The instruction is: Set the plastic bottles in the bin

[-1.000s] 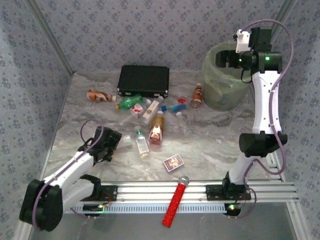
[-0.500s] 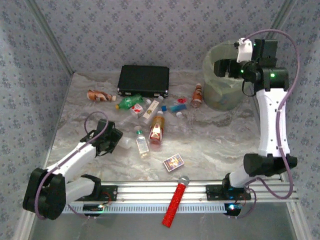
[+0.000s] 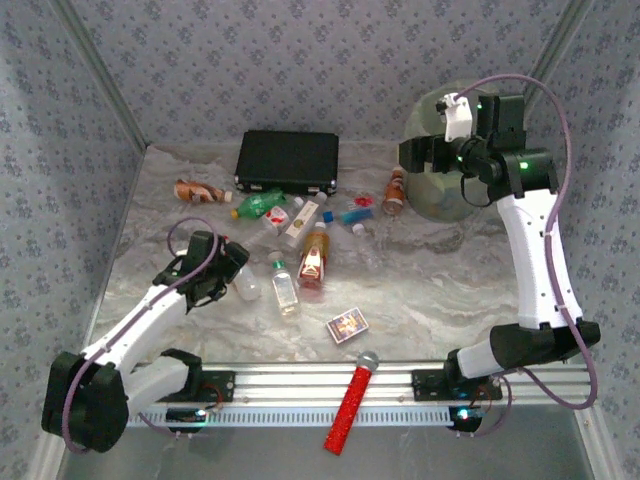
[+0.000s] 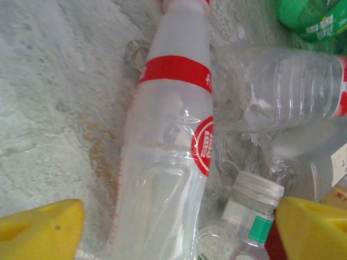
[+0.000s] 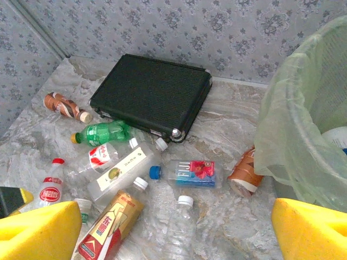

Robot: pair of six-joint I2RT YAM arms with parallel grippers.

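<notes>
Clear plastic with a red band: that bottle (image 4: pixel 173 162) lies on the table (image 4: pixel 49 81) between my left fingers (image 4: pixel 40 230). They are spread wide to either side of it and not yet pressing, so I judge they are lined up to close on its body. My right fingers (image 5: pixel 38 230) are released and carry nothing. They hang raised just beside the bin (image 5: pixel 287 124), which stands at the far right of the table; from there I'd say they are free for another pick. The bottles lie loose in a cluster mid-table in front of the case (image 5: pixel 152 92), well apart from the bin except a brown one (image 5: pixel 244 170) just beside its wall. I count ten bottles on the table: two brown, one green, one orange and six clear or pale. Something white shows inside the bin, but I can't tell what it is. Besides these there is one case, one mic (image 3: pixel 352 400) and one card box (image 3: pixel 346 325).
</notes>
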